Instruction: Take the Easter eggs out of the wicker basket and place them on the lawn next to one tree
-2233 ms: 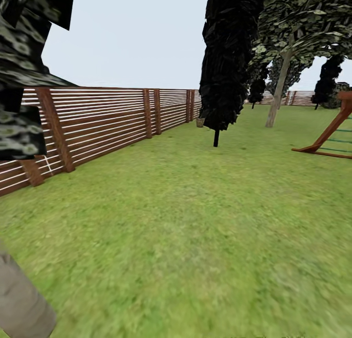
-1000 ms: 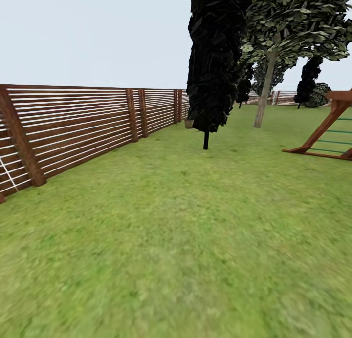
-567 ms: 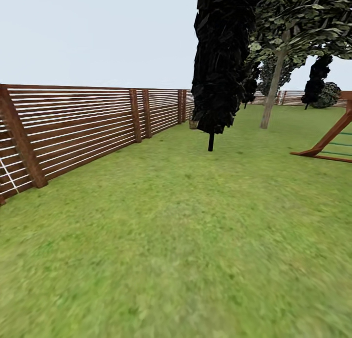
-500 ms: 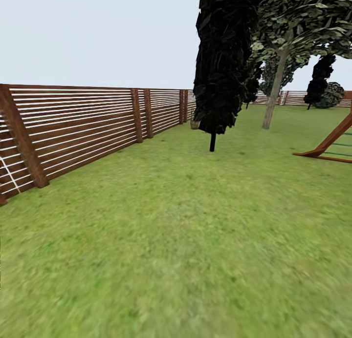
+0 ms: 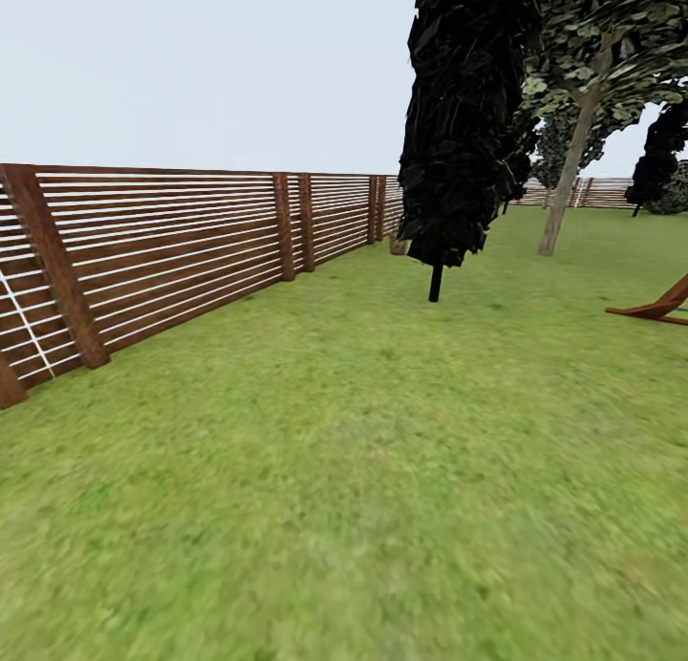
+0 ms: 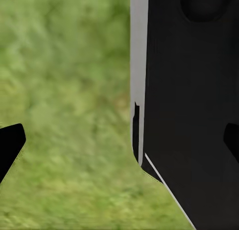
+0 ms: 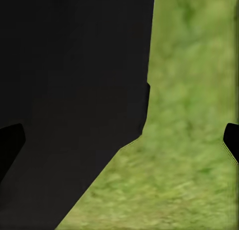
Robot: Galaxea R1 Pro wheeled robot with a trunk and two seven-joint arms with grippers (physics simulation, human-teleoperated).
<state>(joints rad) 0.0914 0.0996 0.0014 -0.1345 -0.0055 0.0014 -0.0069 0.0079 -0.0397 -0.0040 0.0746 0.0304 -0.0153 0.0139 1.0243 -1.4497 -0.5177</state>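
The lawn [image 5: 363, 470] stretches ahead in the head view. A tree [image 5: 570, 169] with a grey-brown trunk and leafy canopy stands far off at the right. A small brownish tub-shaped thing [image 5: 397, 245] sits by the fence behind the cypress, too far to tell if it is the wicker basket. The Easter eggs are out of view. In the left wrist view my left gripper [image 6: 120, 142] is open over grass, beside a black panel of my own body. My right gripper [image 7: 121, 142] is open too, with nothing between its fingers.
A brown slatted fence [image 5: 191, 245] runs along the left and across the far end. A narrow near-black cypress [image 5: 468, 117] stands mid-lawn, with another dark one [image 5: 659, 155] far right. The foot of a red-brown play frame [image 5: 659, 309] lies at the right edge.
The whole picture has slid to the right and the trees look a little nearer, so the camera has moved. The play frame is now nearly out at the right edge.
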